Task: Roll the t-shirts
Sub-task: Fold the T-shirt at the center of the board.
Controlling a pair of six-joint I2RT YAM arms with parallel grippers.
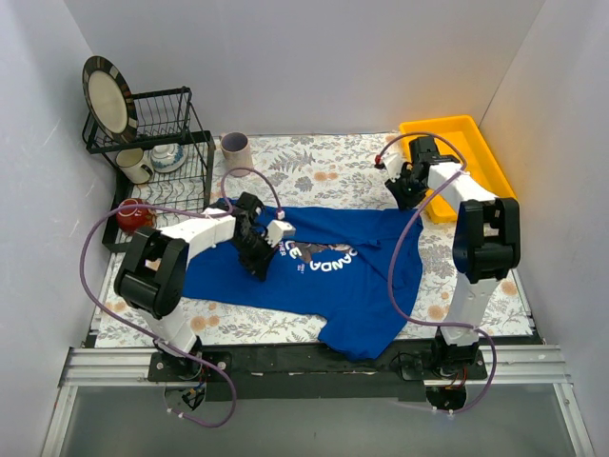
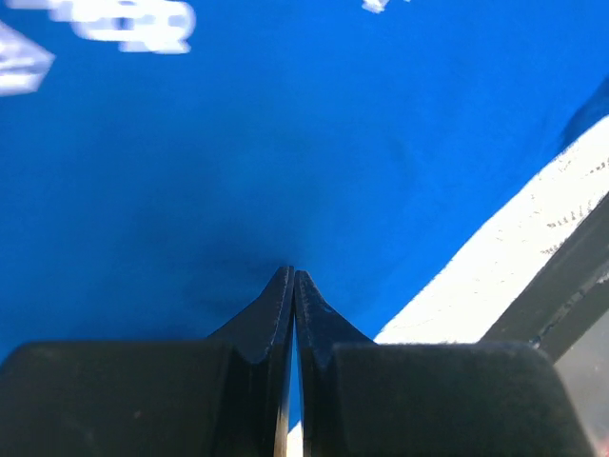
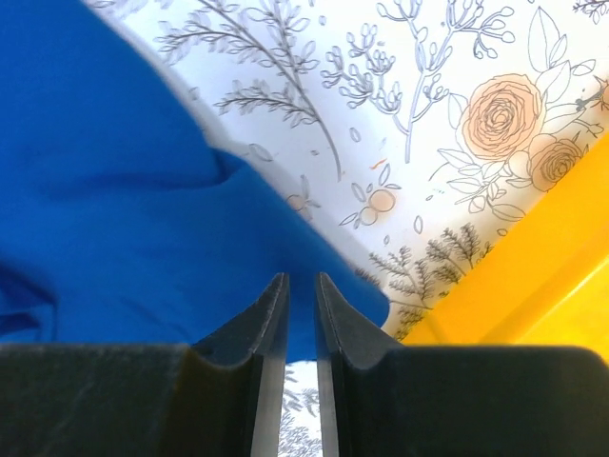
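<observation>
**Scene.** One blue t-shirt (image 1: 352, 286) lies spread flat, print up, on the flowered tablecloth (image 1: 314, 162) between the two arms. It is not yet rolled.

**Likely faults.**
- The cloth is wide and slack. A roll begun from two unevenly placed points, one on the chest and one at the far right corner, would probably skew or bunch.
- The yellow tray (image 1: 481, 157) stands just beside that corner, so a lifted edge could drag over its rim.
- A purple cable (image 1: 392, 276) crosses the shirt's right side and may snag a fold.
- The left gripper (image 2: 293, 278) sits on the chest with its fingers together. The right gripper (image 3: 301, 278) hangs over the corner with its fingers a narrow slit apart. Thin fabric could slip from either.

**Hidden or unclear.**
- Part of the shirt reaches the near edge by the arm bases, and which part it is cannot be told.
- The left arm covers part of the print, which is also blurred in the left wrist view.
- The left fingertips hide their own contact, so whether that gripper actually pinches cloth cannot be told.
</observation>
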